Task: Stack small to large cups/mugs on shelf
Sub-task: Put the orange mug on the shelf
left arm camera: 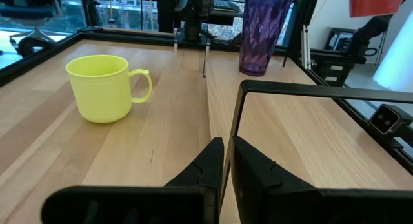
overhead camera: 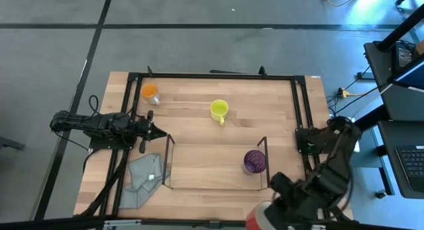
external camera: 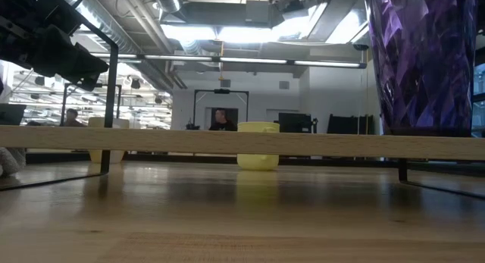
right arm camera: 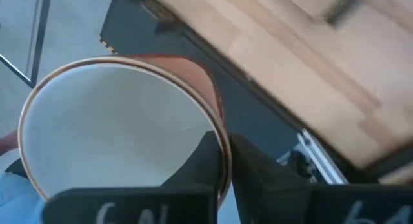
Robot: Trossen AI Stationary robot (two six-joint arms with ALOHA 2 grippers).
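The left gripper [left arm camera: 224, 161], a pair of dark fingers clenched nearly together with a thin dark end frame between them, hovers low over the pale wooden table [overhead camera: 199, 127], at the near end of the long raised wooden shelf with thin dark end frames. Ahead of it and off to one side stands the yellow mug with a handle [left arm camera: 106, 87], well apart from the fingers and off the shelf. Farther ahead, at the shelf's far end, the tall faceted purple tumbler [left arm camera: 261, 31] stands upright on the shelf. The small orange cup [overhead camera: 150, 91] sits near the table's far corner on the left arm's side, off the shelf. A crumpled grey cloth [overhead camera: 144, 177] lies on the table just beside the shelf, close to the left gripper.

The right gripper [right arm camera: 222, 161] is above the table's near edge. Its fingers pinch the rim of a cup with a white inside and a red-orange outside [right arm camera: 122, 127], one finger inside the wall and one outside, the cup's mouth facing the wrist camera.
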